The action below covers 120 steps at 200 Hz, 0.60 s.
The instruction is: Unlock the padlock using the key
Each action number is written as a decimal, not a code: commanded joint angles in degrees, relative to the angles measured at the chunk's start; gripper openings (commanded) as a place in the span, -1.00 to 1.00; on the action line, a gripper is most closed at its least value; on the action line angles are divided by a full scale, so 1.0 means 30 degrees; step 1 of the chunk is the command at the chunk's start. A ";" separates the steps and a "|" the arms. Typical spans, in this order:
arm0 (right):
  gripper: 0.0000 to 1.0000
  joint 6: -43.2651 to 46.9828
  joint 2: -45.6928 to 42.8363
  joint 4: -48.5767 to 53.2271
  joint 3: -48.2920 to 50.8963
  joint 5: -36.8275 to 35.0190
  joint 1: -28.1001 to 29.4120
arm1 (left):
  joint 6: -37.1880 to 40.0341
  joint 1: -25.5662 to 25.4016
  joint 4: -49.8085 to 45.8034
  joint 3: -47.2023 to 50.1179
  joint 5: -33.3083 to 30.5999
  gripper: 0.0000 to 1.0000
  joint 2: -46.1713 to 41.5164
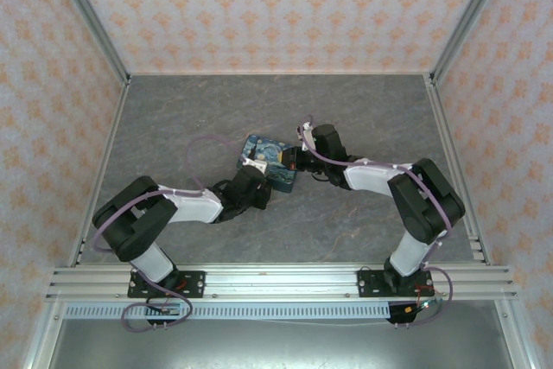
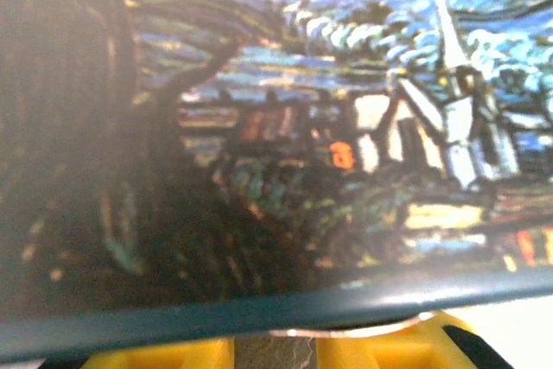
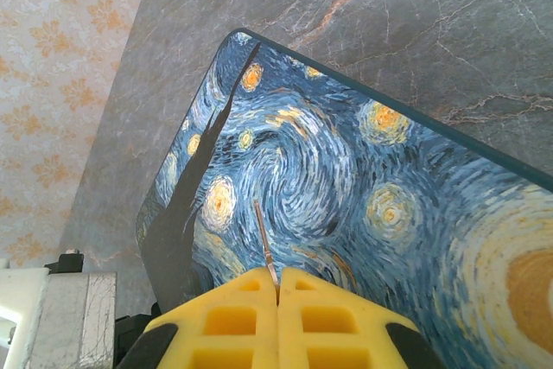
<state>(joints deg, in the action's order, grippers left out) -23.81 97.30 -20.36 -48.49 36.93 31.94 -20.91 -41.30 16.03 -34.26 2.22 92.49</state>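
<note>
No legible text, label or number on any surface

Box point(image 3: 346, 196): swirling blue night sky, yellow stars, dark teal edge. Tabletop point(image 1: 363, 118) grey, marble-veined; walls point(image 1: 259, 6) peach with orange floral repeat. Right gripper point(image 3: 276, 283) fingers yellow.

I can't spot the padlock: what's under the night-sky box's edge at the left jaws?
A thin silvery sliver shows beneath the night-sky box's teal rim, between the left gripper's jaws. The box covers the rest.
</note>
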 commanded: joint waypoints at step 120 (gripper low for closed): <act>-1.00 0.2236 -0.7654 0.2449 0.3220 -0.2290 0.0258 | -0.2832 -0.0417 -0.3534 -0.1801 0.1380 -0.55 -0.3221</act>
<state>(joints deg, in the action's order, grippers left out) -20.64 78.89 -14.90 -42.52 31.77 32.49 -25.32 -42.30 8.73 -35.90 5.61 85.86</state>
